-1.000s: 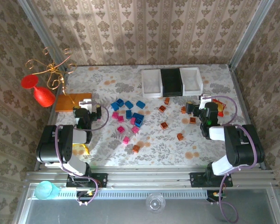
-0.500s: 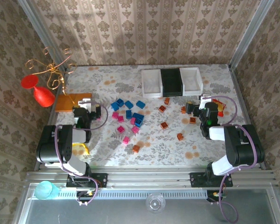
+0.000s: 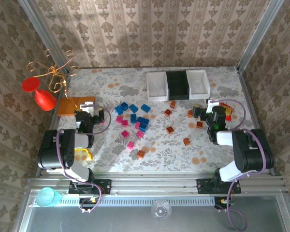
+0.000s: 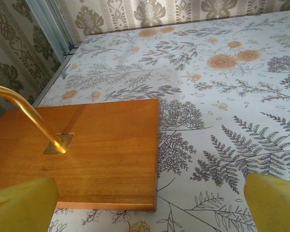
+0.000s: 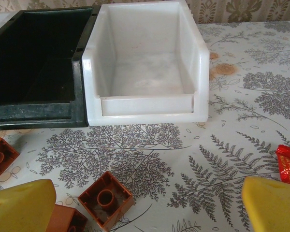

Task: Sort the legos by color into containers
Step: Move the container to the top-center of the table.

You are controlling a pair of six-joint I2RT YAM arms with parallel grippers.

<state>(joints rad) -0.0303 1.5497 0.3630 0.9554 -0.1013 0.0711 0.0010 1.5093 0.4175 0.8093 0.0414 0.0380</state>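
Right wrist view: my right gripper, spread, has a square orange-brown plastic brick lower left.

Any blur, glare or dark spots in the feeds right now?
Top external: sharp, no harsh glare, though the small plastic bricks look tiny. Left wrist: flat orange wooden board crisp, yellow fingertips blurred. Right wrist: white plastic tray clear, black tray dark inside.

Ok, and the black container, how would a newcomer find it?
Go to the far edge of the floral table, right of centre, where three small open trays stand in a row. The black tray is the middle one. It alone is dark: the left white tray and the right white tray flank it.
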